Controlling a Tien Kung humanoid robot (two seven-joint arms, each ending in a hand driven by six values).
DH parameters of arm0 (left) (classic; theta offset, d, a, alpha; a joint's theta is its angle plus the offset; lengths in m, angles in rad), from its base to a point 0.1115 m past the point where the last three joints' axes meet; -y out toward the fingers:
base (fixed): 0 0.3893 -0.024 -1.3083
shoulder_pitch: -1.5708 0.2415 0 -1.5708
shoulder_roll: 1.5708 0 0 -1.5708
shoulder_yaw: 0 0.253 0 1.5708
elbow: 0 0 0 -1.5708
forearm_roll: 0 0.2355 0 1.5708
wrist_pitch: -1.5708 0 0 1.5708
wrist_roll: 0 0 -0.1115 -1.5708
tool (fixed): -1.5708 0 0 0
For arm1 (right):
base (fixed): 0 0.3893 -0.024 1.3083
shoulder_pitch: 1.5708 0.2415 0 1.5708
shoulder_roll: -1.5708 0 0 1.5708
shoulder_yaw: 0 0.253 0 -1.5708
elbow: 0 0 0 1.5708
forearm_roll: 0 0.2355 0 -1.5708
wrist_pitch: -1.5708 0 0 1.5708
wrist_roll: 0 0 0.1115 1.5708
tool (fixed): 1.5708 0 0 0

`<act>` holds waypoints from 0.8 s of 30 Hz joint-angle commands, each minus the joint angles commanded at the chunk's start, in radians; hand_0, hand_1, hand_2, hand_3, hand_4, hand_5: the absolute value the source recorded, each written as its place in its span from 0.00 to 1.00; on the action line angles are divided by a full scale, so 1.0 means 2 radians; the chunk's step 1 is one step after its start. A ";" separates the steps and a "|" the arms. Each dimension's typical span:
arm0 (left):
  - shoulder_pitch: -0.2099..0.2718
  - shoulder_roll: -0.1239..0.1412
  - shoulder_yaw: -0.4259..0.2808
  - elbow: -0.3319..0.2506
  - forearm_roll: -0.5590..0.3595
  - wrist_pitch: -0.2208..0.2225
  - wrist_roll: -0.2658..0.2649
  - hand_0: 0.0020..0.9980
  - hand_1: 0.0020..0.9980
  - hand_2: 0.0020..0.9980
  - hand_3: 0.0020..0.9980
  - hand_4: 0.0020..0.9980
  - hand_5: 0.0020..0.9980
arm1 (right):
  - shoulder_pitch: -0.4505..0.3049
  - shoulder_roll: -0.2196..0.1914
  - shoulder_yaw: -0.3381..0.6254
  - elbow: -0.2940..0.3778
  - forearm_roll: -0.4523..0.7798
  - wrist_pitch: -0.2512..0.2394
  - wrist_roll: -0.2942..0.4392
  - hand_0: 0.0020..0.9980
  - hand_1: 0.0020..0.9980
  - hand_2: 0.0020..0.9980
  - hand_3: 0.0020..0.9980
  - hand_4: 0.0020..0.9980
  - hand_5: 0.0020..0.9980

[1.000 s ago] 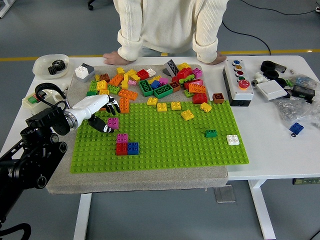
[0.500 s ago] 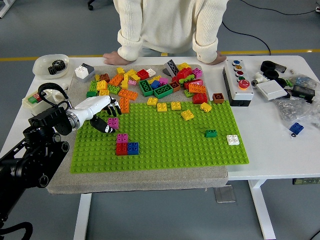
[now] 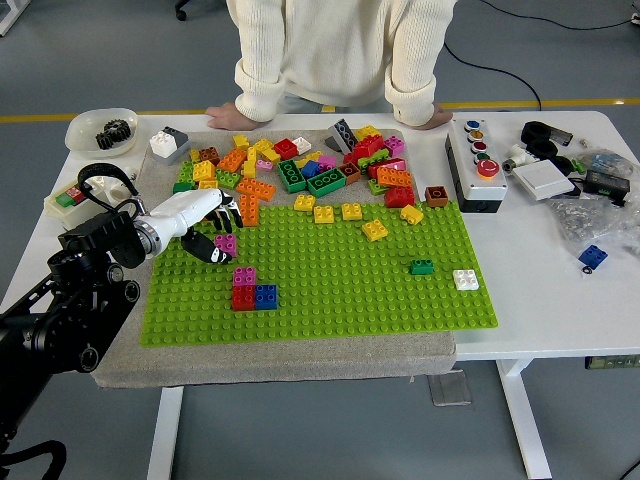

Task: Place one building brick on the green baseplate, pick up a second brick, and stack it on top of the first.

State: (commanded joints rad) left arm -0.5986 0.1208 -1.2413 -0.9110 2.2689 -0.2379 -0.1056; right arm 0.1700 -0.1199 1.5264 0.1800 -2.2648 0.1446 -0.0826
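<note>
A: At the baseplate's (image 3: 330,280) left edge, what was the left hand (image 3: 200,220) doing?
B: Fingers (image 3: 222,250) curled round a magenta brick (image 3: 227,243), pinching it just above the studs.
A: Other bricks?
B: Red/blue/magenta cluster (image 3: 253,290) sat nearby, loose pile (image 3: 310,170) at far side. Person's hands (image 3: 225,113) rested on table edge.

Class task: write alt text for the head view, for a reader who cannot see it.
The robot's left hand grips a magenta brick over the green baseplate, near a stacked cluster of magenta, red and blue bricks. A person's hands rest on the table's far edge.
</note>
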 joint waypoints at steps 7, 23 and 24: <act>-0.003 0.002 0.005 0.004 0.000 -0.012 -0.002 0.57 0.50 0.49 0.55 0.89 0.00 | -0.001 0.000 0.001 0.000 0.000 0.000 0.000 0.74 0.64 0.71 0.59 0.83 0.40; -0.006 0.006 0.006 -0.003 0.000 -0.017 -0.006 0.54 0.50 0.50 0.56 0.84 0.00 | 0.000 0.000 -0.003 0.000 0.001 0.000 0.001 0.74 0.64 0.71 0.59 0.83 0.41; -0.006 0.006 0.006 -0.003 0.000 -0.017 -0.006 0.52 0.49 0.49 0.55 0.84 0.00 | 0.000 0.000 -0.003 0.000 0.002 0.000 0.001 0.74 0.64 0.71 0.59 0.83 0.41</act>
State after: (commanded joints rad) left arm -0.6108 0.1321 -1.2285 -0.9172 2.2689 -0.2713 -0.1170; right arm 0.1693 -0.1199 1.5207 0.1800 -2.2617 0.1447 -0.0815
